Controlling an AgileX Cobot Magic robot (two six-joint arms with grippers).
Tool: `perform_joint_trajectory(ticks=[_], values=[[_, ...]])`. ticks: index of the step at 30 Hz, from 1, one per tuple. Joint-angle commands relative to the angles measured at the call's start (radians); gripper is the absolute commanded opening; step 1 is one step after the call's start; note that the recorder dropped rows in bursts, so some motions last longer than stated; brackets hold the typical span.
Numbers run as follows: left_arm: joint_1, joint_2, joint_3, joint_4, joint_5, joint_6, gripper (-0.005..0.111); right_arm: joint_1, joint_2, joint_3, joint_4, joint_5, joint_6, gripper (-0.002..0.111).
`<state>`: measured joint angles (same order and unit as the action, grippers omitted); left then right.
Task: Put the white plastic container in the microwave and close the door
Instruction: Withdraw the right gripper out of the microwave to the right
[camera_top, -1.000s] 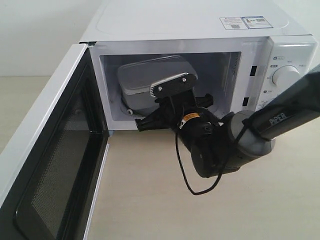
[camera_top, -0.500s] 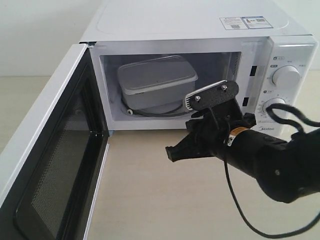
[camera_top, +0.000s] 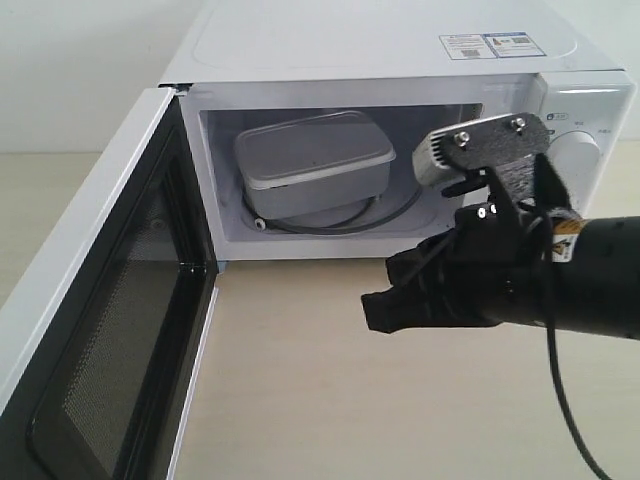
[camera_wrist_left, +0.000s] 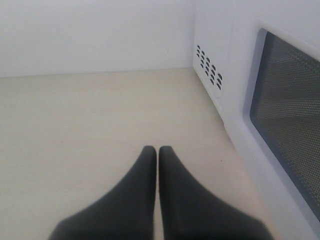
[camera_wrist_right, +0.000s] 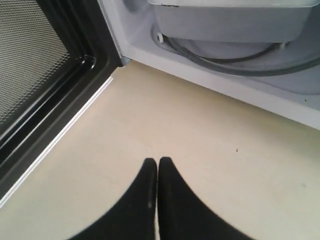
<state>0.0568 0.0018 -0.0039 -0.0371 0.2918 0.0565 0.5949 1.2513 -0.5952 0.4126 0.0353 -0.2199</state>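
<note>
Well inside the microwave (camera_top: 330, 40), the white plastic container (camera_top: 312, 152), apart from the right jaws, pressed together, empty.

Pale beige table (camera_top: 300, 400), matte, faint wood grain. The white microwave (camera_top: 380, 40) stood directly on it, close to a white wall (camera_top: 80, 60). A small dark speck (camera_wrist_right: 236, 149) marked the tabletop just before the microwave's front.
</note>
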Motion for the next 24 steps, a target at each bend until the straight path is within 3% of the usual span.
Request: perform_joint_trajectory(ticks=[1,16,24], values=[[0.004,-0.002,0.004,0.002,0.0,-0.004,0.004,-0.002,-0.101,0.002,0.002,0.161,0.038,0.0],[0.004,-0.002,0.004,0.002,0.0,-0.004,0.004,-0.002,-0.249,0.002,0.09,0.593,0.057,0.0],[0.004,-0.002,0.004,0.002,0.0,-0.004,0.004,-0.002,-0.29,0.002,0.103,0.697,0.028,0.0]])
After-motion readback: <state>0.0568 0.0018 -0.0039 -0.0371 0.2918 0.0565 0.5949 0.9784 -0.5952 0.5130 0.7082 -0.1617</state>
